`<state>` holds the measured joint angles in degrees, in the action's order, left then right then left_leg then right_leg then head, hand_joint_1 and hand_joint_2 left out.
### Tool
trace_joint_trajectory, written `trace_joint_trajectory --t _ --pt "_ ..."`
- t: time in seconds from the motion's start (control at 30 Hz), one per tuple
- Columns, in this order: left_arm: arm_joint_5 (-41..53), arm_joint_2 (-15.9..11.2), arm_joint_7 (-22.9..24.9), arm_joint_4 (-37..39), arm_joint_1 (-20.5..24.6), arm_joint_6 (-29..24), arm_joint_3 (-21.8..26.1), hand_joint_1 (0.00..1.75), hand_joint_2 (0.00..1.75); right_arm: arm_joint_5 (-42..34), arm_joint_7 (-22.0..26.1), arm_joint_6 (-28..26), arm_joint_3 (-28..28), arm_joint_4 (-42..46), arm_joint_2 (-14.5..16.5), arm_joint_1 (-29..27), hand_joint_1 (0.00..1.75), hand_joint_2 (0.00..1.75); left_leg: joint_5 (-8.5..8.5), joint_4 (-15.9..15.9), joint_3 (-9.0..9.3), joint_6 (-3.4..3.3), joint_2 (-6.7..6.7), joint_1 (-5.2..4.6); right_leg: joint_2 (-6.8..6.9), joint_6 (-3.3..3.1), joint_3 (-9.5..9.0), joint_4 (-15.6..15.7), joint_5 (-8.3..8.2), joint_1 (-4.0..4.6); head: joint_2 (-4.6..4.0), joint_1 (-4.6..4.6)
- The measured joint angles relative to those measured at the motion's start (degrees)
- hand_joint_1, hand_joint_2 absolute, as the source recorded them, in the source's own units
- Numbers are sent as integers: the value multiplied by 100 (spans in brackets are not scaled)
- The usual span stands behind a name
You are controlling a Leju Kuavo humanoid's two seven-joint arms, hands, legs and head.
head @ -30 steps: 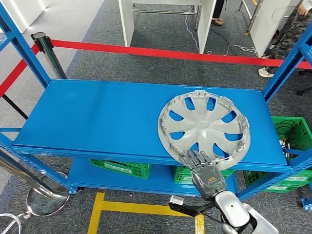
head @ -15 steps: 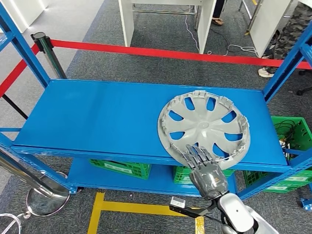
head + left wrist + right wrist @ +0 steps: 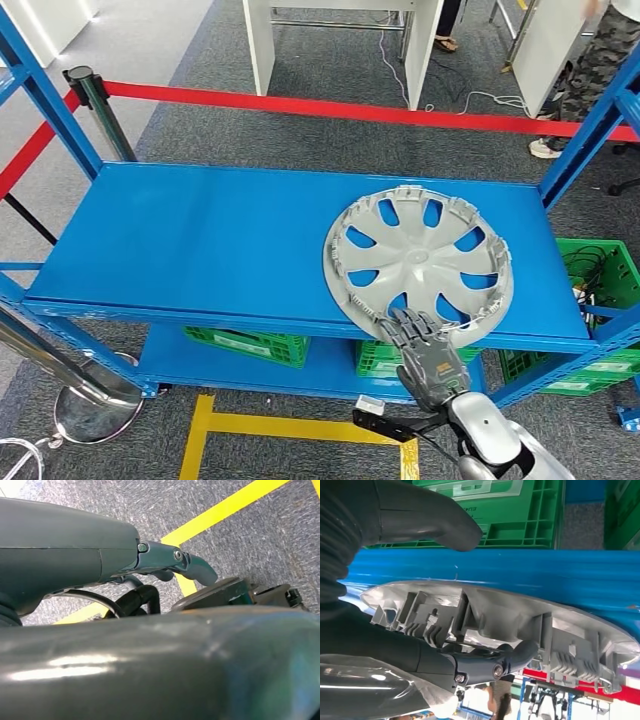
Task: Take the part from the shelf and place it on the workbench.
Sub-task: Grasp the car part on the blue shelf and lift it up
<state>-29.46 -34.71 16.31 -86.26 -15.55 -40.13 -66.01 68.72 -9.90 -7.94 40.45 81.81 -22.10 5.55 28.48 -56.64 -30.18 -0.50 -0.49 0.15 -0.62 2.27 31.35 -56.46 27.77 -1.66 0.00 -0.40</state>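
Hubcap: grey wheel cover lying flat, inner side up, on the blue shelf, right of centre in the head frame; its near rim overhangs the shelf's front edge slightly; you see its clips and ribs up close in the right wrist frame.
Right hand: rises from the lower right of the head frame, back of the hand toward you, at the hubcap's near rim; in the right wrist frame the dark fingers curl onto the ribbed side of the rim and the thick thumb sits on the opposite side, next to the shelf's edge; you cannot tell whether the grip has closed on the rim.
Left hand: hangs over grey carpet and a yellow floor line; fingers part hidden by dark casing; nothing seen in it; wide or narrow, you cannot tell.
Surroundings: green crates on the lower tier; red barrier tape across the upper frame; a person's leg at the upper right corner.
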Motion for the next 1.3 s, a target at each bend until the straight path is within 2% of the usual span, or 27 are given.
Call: trace_joint_trajectory --t 0.3,0.83,1.3 --pt "209 -5 177 -167 -188 0 167 0 0 -278 -100 117 -267 221 85 -38 0 175 0 0 0 0 0 0 1 0 0 0 0 0 0 2" --pt "308 -61 252 -377 -325 0 255 0 0 -519 278 -21 -408 595 114 -312 0 175 0 0 0 0 0 0 0 0 0 0 0 0 0 2" --pt "384 -61 368 -396 -371 0 346 0 0 -650 49 274 -441 564 115 -356 0 175 0 0 0 0 0 0 1 0 -1 0 0 0 0 1"
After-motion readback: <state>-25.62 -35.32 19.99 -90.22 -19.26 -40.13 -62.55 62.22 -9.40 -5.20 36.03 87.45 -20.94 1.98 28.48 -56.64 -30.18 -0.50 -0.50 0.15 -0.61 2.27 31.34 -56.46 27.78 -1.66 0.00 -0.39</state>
